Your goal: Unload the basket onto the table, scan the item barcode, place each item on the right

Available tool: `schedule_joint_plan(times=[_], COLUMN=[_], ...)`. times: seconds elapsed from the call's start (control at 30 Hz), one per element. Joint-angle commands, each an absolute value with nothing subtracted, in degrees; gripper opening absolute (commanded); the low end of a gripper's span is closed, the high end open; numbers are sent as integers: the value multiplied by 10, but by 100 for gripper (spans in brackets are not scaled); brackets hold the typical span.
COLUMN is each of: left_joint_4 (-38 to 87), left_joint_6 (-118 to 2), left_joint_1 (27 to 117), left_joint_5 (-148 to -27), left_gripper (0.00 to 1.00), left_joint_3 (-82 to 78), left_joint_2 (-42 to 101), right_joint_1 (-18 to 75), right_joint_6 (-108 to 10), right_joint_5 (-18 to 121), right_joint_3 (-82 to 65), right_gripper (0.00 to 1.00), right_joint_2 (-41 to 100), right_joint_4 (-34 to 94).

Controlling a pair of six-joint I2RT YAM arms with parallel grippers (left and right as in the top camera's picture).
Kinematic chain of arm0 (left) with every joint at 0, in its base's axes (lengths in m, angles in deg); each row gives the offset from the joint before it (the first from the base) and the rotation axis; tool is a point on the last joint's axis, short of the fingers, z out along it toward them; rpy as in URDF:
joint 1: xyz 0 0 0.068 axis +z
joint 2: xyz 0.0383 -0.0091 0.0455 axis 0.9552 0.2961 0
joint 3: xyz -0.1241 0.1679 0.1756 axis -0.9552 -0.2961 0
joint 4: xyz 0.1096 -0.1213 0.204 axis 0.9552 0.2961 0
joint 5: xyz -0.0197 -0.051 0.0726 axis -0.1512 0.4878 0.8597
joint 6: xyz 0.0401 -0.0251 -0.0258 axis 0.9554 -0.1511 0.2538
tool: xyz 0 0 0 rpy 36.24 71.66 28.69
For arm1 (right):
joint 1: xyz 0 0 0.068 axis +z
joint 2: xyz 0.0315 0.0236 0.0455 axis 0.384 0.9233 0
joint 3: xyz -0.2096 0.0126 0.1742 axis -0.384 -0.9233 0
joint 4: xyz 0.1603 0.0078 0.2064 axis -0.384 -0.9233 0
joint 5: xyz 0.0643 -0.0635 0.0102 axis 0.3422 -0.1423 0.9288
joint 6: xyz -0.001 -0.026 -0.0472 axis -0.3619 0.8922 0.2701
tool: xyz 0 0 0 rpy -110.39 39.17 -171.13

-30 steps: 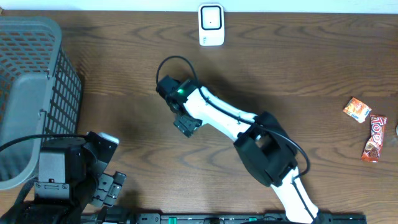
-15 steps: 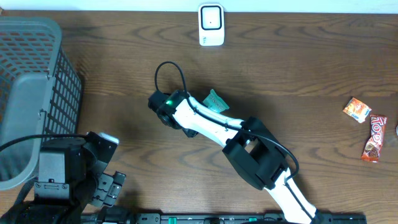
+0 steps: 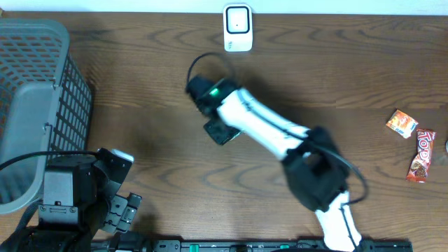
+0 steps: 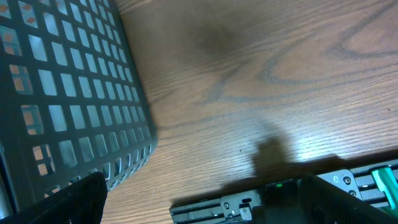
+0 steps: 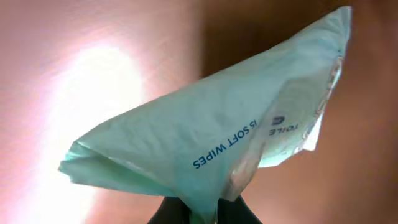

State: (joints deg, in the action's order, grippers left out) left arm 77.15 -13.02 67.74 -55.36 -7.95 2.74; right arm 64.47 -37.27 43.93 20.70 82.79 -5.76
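Observation:
A mint-green wipes packet (image 5: pixel 211 137), printed "SOFT WIPES", fills the right wrist view and hangs above the brown table. My right gripper (image 5: pixel 205 213) is shut on its lower edge, with only the dark fingertips showing. From overhead the right gripper (image 3: pixel 222 131) is at mid-table and the arm hides the packet. The white scanner (image 3: pixel 238 28) stands at the back edge, beyond that gripper. My left gripper (image 3: pixel 119 210) rests open at the front left, its fingers (image 4: pixel 68 202) wide apart with nothing between them.
A grey mesh basket (image 3: pixel 35 105) stands at the left, and its wall (image 4: pixel 74 93) is close to the left gripper. Two snack wrappers, one orange (image 3: pixel 402 123) and one red (image 3: pixel 421 155), lie at the far right. A black rail (image 4: pixel 249 202) runs along the front edge.
My right gripper has shut on the wipes packet. The right arm swung left, then back to the right, and the packet seen overhead half a second ago is now hidden. The left arm is still.

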Motion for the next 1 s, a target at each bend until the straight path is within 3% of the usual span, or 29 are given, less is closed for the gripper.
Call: schedule_joint_plan(times=[0.0, 0.23, 0.47, 0.73, 0.97], left_joint_4=[772, 772, 772, 772, 772], left_joint_6=[-130, -130, -130, -130, -130], left_joint_1=[676, 676, 676, 676, 676], left_joint_5=[-551, -551, -551, -551, -551], left_gripper=[98, 98, 98, 98, 98], left_joint_3=[-76, -76, -76, -76, -76], left_joint_2=[25, 25, 25, 25, 25], right_joint_1=[577, 441, 349, 315, 315], right_joint_6=[-253, -124, 17, 249, 520], right_joint_5=[713, 963, 1096, 1165, 1206], right_joint_3=[219, 217, 211, 201, 197], right_gripper=[1, 1, 1, 1, 1], right_joint_2=[775, 789, 837, 903, 947], right_joint_4=[-86, -163, -232, -306, -346])
